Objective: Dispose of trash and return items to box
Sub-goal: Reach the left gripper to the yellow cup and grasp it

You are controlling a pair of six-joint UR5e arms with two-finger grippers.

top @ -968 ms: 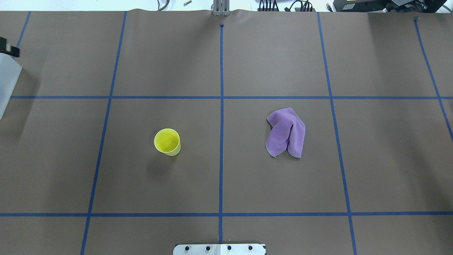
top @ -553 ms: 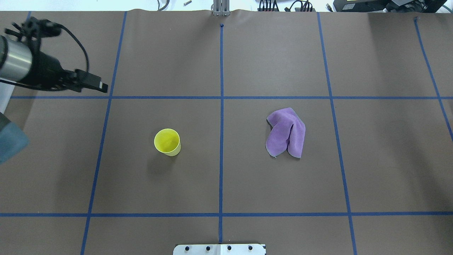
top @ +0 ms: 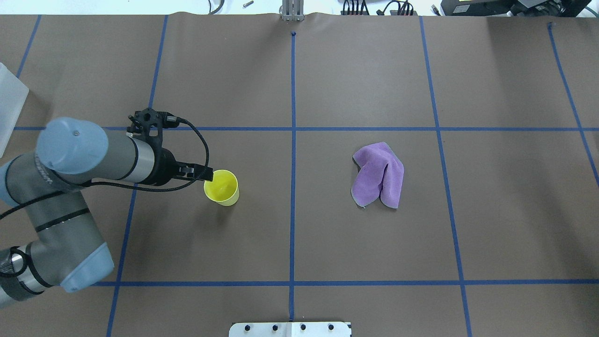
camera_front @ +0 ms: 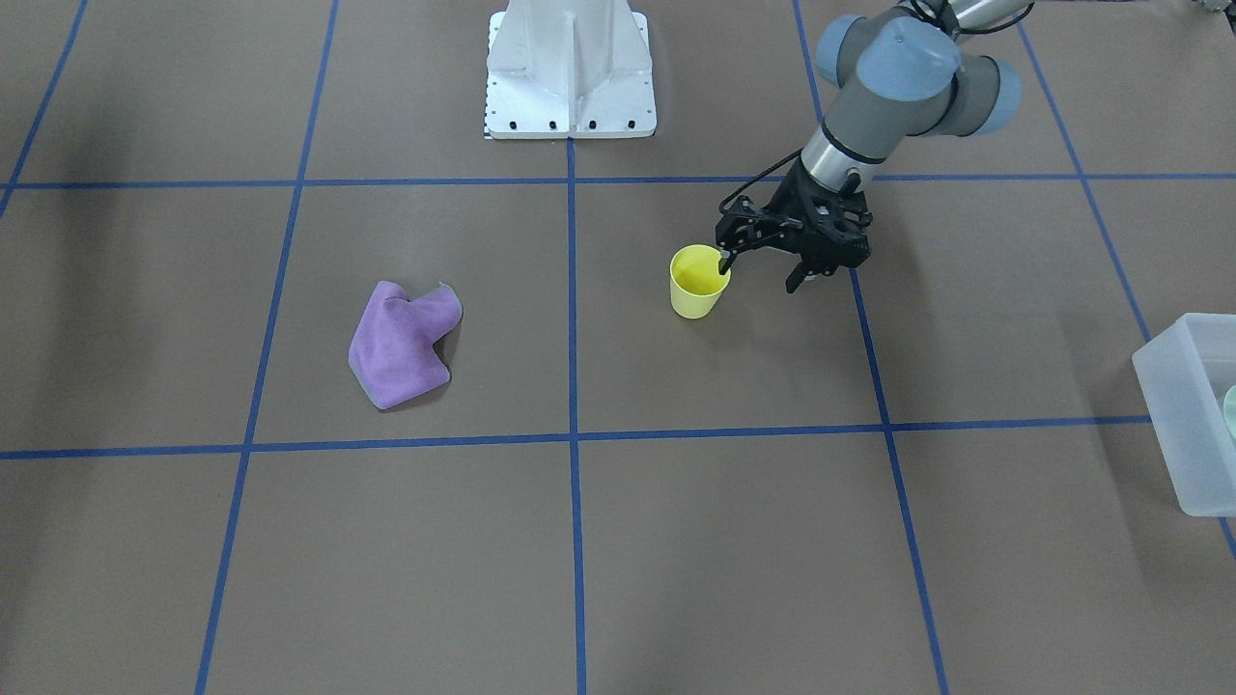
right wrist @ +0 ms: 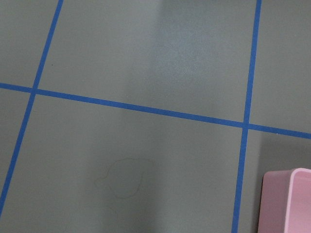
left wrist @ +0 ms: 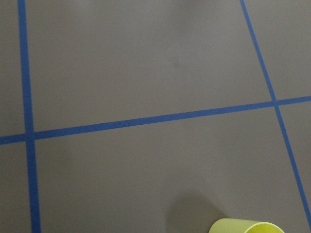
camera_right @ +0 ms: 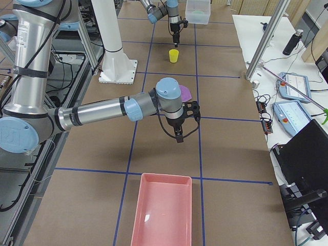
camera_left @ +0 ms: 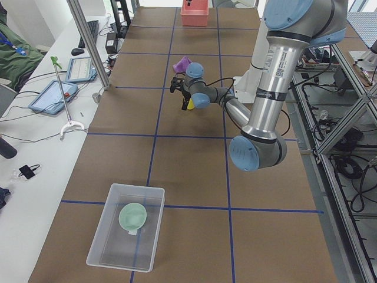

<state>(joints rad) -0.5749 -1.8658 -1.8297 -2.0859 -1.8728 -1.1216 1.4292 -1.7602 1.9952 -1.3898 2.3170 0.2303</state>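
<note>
Yellow cup (camera_front: 697, 285) mid-frame looks light and tippy, so I'd pinch its thin rim wall. My left gripper (camera_front: 758, 278) is spread open, one finger at the rim. As for the right gripper (camera_right: 179, 136), can't tell.

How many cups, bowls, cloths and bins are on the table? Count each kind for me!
Cups: 1, the yellow cup
Bowls: 1, the green bowl
Cloths: 1, the purple cloth
Bins: 2, the clear bin and the pink bin
Total: 5
</note>
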